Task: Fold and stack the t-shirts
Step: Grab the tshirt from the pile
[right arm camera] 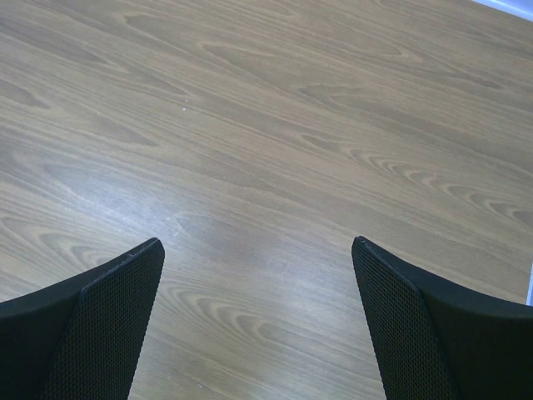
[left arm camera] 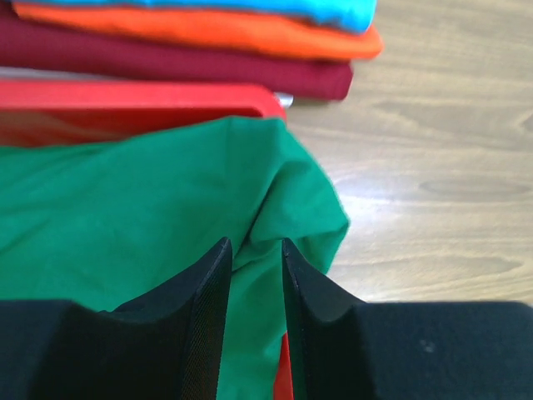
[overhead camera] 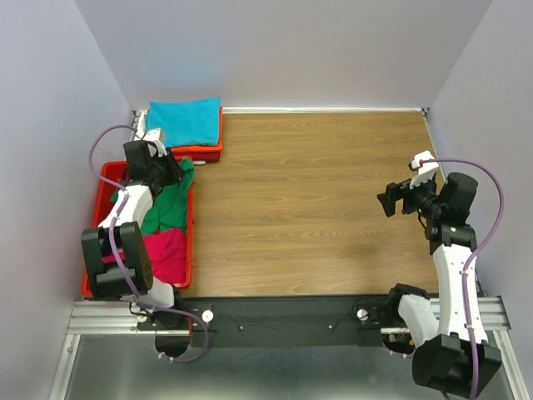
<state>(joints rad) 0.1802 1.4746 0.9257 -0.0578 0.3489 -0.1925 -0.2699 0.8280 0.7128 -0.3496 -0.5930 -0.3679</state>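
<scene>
Top view: the left gripper [overhead camera: 171, 167] is at upper left, over the green t-shirt [overhead camera: 166, 210] in the red tray [overhead camera: 98, 208]. Left wrist view — jaws almost closed, closing on a crumpled green fold. Right wrist view — the right gripper [right arm camera: 258, 246] has jaws wide apart above the desk [right arm camera: 266, 117].

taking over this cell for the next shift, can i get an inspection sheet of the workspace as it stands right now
surface: wood-grain tabletop, some glare.
job's things: folded stack at the far left, teal shirt over orange shirt over dark red shirt; green shirt unfolded, spilling over the edge of the red tray; magenta shirt crumpled inside the tray.
clutter: nothing seen.
grippers: left claw still partly open, closing on a fold of the green shirt; right claw open, empty, above the tabletop.
cables: left purple cable and right purple cable loop off their arms, not snagged.
surroundings: pale walls on three sides.
</scene>
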